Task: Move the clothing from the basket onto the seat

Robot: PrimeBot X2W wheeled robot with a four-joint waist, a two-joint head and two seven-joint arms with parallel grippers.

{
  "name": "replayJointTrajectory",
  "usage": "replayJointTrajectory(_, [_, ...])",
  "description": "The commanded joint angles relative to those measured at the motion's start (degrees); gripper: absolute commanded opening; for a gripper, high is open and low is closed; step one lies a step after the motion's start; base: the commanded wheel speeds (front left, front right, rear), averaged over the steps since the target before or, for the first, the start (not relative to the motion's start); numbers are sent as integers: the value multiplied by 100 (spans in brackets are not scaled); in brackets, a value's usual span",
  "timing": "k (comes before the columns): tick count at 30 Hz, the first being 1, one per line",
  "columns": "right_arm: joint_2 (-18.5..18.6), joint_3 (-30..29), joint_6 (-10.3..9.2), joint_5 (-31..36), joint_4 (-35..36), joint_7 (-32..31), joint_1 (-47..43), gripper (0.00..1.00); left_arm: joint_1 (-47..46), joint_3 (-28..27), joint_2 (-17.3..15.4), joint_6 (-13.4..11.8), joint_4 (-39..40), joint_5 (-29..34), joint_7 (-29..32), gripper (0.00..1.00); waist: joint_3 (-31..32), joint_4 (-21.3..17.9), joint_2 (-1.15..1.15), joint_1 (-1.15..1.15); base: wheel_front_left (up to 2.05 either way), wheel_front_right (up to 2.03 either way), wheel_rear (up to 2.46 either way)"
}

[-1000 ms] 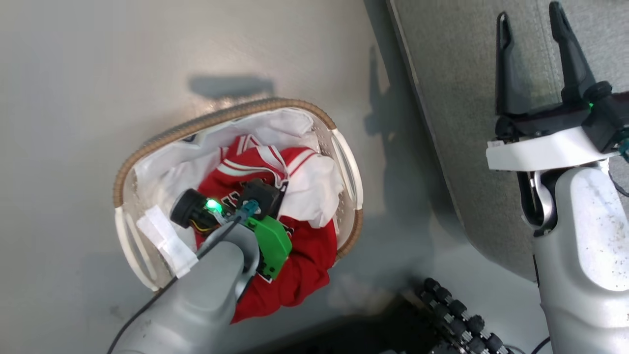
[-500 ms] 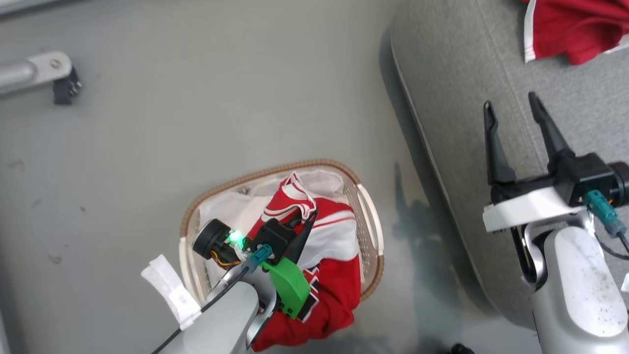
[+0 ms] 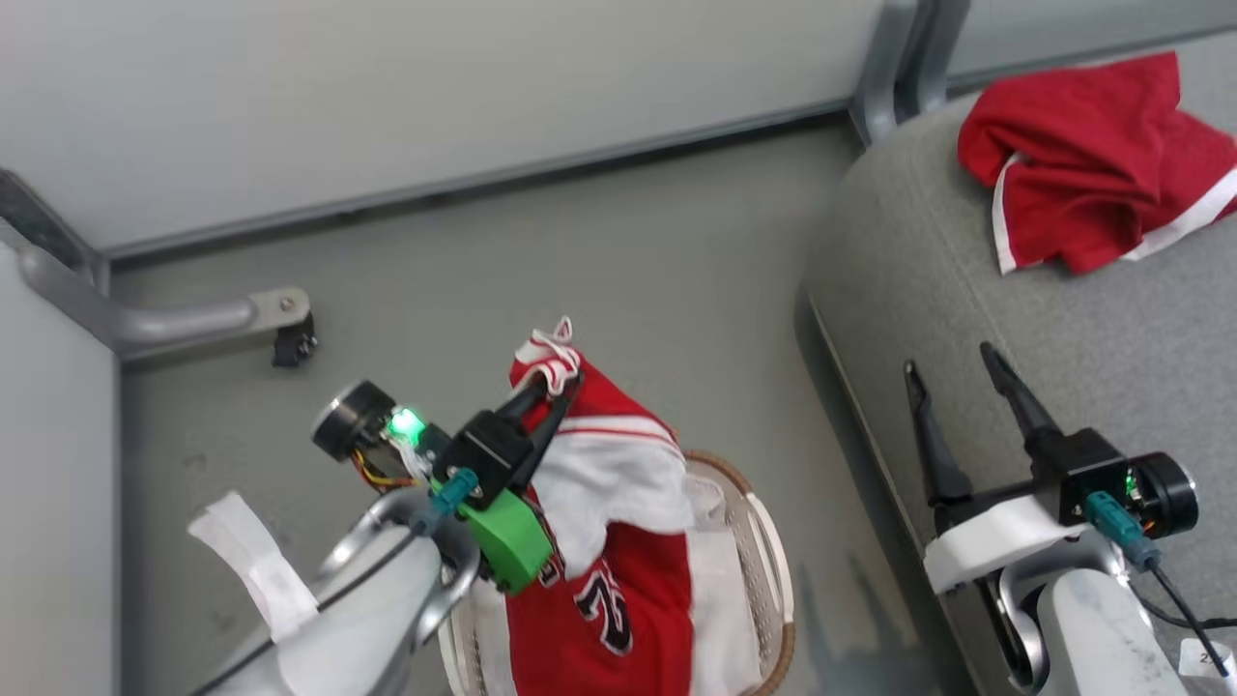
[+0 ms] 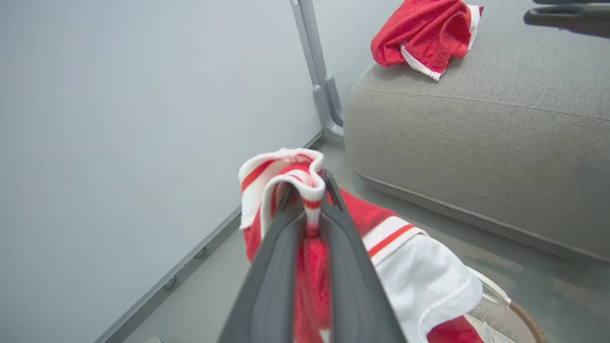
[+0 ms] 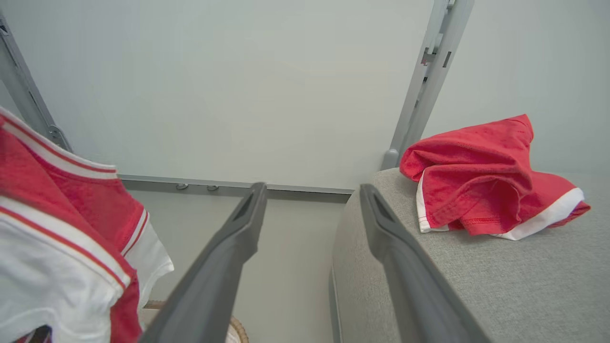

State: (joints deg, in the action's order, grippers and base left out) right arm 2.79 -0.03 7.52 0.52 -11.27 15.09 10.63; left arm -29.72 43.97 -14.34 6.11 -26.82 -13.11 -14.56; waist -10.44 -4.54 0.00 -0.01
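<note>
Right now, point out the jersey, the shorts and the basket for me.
jersey (image 3: pixel 647 570): head view, on its red front panel.
shorts (image 3: pixel 1073 145): head view, on the red middle of the heap.
basket (image 3: pixel 754 570): head view, on its slotted side wall.

Shorts (image 3: pixel 1082 164) lie on the seat (image 3: pixel 966 319); basket (image 3: pixel 773 570) on the floor (image 3: pixel 483 280).

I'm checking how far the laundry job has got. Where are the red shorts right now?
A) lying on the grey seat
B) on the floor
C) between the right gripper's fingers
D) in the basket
A: the shorts lie crumpled on the seat, apart from the open right gripper, while the left gripper pinches the jersey over the basket.
</note>
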Motion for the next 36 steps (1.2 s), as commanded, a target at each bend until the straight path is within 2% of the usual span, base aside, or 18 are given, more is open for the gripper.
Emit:
replayJointTrajectory(1, [21, 39, -6, -8, -22, 11, -150, 100, -143, -12, -108, 32, 140, 46, 40, 0, 789, 286, 0, 1, 0, 0, 0])
replayJointTrajectory(10, [20, 455, -6, -32, -95, 11, -219, 100, -841, -112, -719, 86, 958, -19, 563, 0, 1146, 245, 0, 1, 0, 0, 0])
replayJointTrajectory(16, [19, 729, -6, -93, -146, 11, -74, 100, -1322, -195, -948, 116, 1135, -97, 720, 0, 1234, 197, 0, 1, 0, 0, 0])
replayJointTrajectory(25, [20, 1269, -6, -121, -317, 11, 96, 100, -1805, -142, -934, 133, 1244, -204, 676, 0, 1349, 245, 0, 1, 0, 0, 0])
replayJointTrajectory(36, [20, 1901, -6, 24, -1205, 11, 568, 100, -2023, 244, -780, 128, 1721, -253, 578, 0, 1474, 525, 0, 1, 0, 0, 0])
